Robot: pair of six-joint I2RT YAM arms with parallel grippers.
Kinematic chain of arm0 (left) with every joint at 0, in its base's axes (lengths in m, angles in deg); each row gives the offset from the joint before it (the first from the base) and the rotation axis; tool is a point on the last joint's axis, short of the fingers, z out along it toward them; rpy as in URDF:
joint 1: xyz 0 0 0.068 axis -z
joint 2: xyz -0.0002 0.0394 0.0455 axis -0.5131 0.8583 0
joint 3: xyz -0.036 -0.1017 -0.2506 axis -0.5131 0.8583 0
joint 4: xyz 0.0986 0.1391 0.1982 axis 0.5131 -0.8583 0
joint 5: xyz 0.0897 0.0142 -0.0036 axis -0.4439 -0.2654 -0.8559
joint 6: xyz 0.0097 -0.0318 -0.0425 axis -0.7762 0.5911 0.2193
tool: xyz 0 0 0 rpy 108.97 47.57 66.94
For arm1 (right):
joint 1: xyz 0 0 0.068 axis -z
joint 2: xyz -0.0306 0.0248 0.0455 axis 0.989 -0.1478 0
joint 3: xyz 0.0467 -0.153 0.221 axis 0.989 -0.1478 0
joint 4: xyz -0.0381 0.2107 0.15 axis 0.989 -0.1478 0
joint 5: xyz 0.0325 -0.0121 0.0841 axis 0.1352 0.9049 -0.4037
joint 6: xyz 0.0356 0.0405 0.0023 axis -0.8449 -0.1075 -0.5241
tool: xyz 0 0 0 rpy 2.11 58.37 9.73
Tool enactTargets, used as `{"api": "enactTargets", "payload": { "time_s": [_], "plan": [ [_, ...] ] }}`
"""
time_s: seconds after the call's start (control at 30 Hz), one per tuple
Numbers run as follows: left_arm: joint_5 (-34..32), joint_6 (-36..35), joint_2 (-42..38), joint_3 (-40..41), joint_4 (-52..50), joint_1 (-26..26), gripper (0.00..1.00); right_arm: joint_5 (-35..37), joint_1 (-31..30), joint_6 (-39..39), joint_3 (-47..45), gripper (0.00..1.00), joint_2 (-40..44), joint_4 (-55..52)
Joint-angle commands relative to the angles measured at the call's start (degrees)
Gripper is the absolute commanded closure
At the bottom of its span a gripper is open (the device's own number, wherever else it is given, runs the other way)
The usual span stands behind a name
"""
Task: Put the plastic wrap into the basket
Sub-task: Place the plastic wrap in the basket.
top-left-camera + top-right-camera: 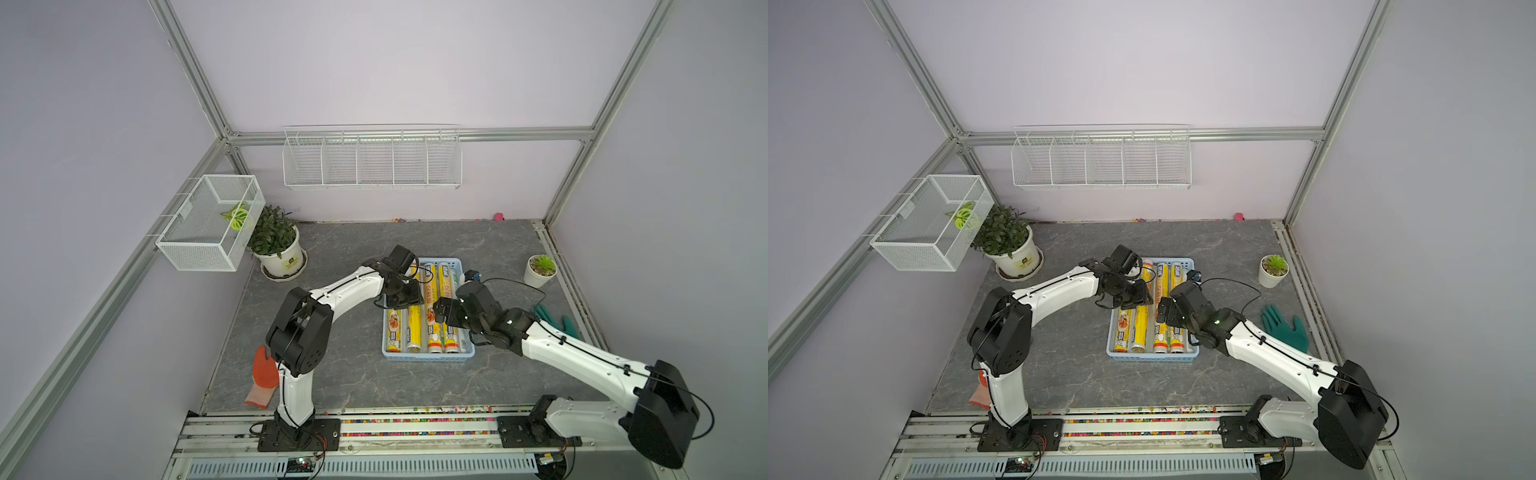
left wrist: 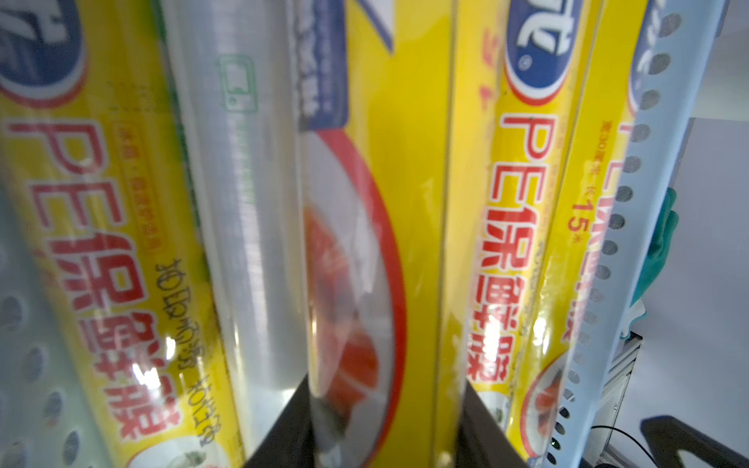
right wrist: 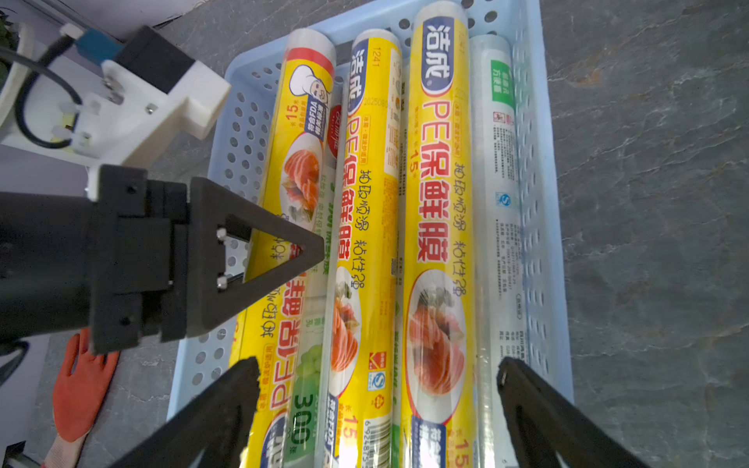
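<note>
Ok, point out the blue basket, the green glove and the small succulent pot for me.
blue basket (image 1: 428, 357): in a top view, on its near wall.
green glove (image 1: 1285, 330): in a top view, on its palm.
small succulent pot (image 1: 536, 279): in a top view, on its white side.

The yellow plastic wrap (image 3: 439, 243) reads "洁成", "PE保鲜膜" and "15".
</note>
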Motion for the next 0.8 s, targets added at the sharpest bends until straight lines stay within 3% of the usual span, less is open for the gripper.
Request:
{"api": "enactTargets", "payload": {
  "time_s": [0.0, 0.4, 0.77],
  "plan": [
    [0.0, 0.0, 0.3, 0.1, 0.6, 0.4, 0.60, -0.6, 0.5, 0.2, -0.6, 0.03, -0.6, 0.2],
    [-1.1, -0.1, -0.3, 0.1, -0.3, 0.5, 0.49, 0.1, 0.4, 0.2, -1.0, 0.03, 0.4, 0.2],
    [-2.8, -0.7, -4.3, 1.7, 0.8, 0.9, 0.47, 1.6, 0.5, 1.1, -1.4, 0.03, 2.6, 0.1]
  ]
}}
